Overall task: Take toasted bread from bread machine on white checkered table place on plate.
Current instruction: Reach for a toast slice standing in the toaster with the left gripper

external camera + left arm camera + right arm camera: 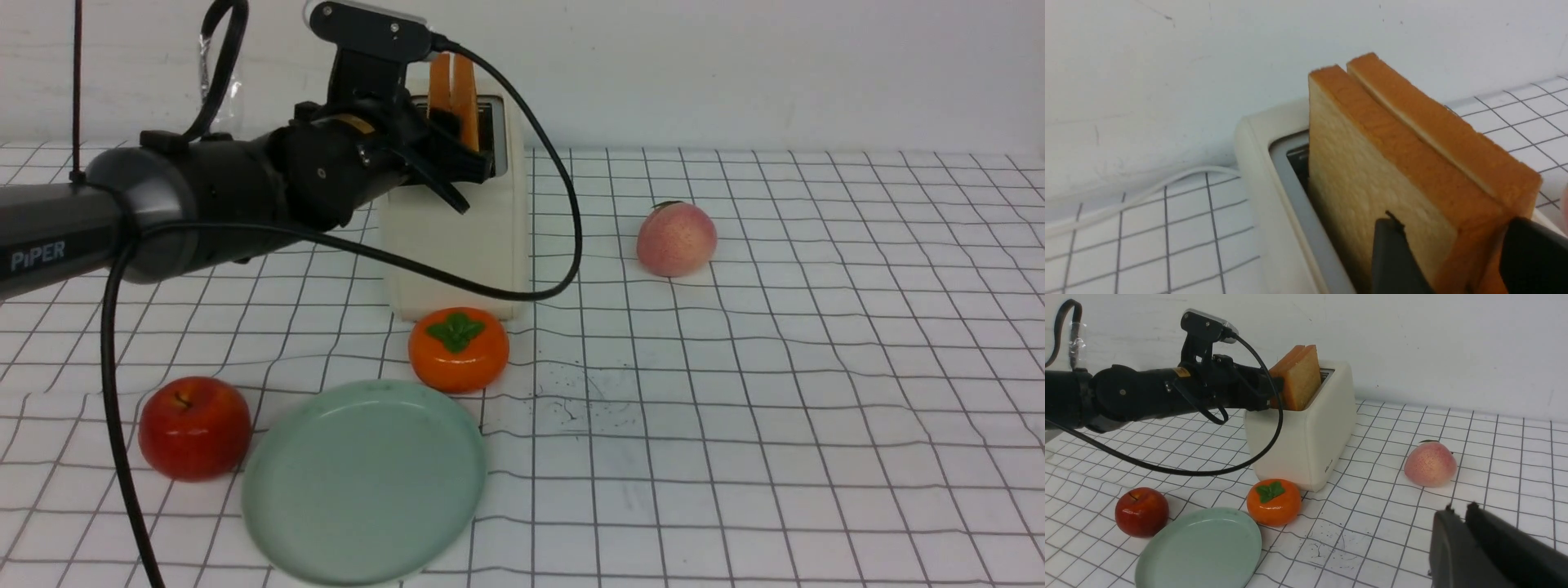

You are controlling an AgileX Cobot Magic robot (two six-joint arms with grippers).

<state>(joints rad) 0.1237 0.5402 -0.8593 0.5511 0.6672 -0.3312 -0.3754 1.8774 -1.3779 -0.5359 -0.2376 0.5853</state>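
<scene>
Front view: toaster (457, 245) at upper centre, slightly L of mid, w/ 2 slices of toast (464, 102) upright in its slots, tops sticking out. L gripper (465, 155) comes in from upper L, fingers down at the near end of the toast. In L wrist view, fingers (1392, 253) sit either side of the near slice's end, w/ a bit of space betw. them; can't tell if they're clamped on it or just around it. R gripper (1457, 522) shows only in its own wrist view, fingertips close together; can't tell if fully clenched, nothing seen in it.

Green plate (365, 482) is at lower L of centre in front view, no toast on it. Red apple (195, 429) at lower L, just beside plate; persimmon (459, 349) near centre, betw. plate & toaster. Peach (677, 239) at upper R of centre, well apart, on the checkered surface (775, 367). White cord (1167, 185) runs behind toaster, per L wrist view.
</scene>
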